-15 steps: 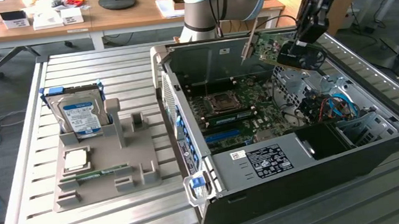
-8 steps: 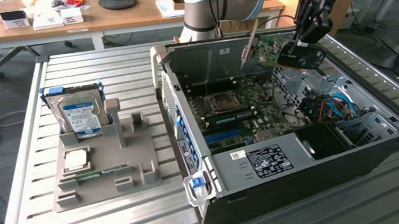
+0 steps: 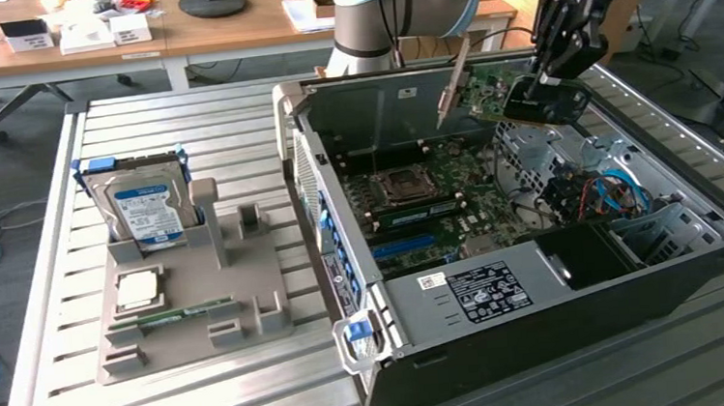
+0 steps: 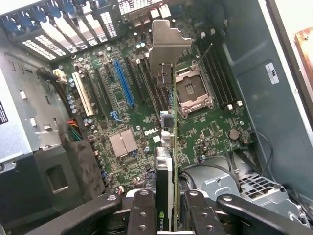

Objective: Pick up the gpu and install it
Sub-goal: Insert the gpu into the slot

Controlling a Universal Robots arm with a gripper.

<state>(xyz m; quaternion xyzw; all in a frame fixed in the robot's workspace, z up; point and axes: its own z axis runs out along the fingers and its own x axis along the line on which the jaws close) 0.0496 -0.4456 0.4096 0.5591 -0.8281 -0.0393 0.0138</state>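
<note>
My gripper (image 3: 524, 89) hangs over the open computer case (image 3: 499, 294), shut on the gpu (image 3: 484, 81). The card is tilted, green board showing, with its silver end bracket (image 3: 454, 84) pointing toward the case's rear wall. In the wrist view the gpu (image 4: 168, 161) is seen edge-on between my two black fingers (image 4: 142, 210), and its bracket (image 4: 165, 49) sticks out ahead over the motherboard (image 4: 210, 132). The card is in the air above the board, clear of the blue slot (image 4: 124, 83) and the empty processor socket (image 4: 195, 88).
A grey fixture tray (image 3: 190, 318) sits on the slatted table at the exterior view's left, holding an upright hard drive (image 3: 142, 206), a processor (image 3: 136, 289) and a memory stick (image 3: 180, 314). Cables (image 3: 601, 194) and drive cages fill the case's right side. Desks stand behind.
</note>
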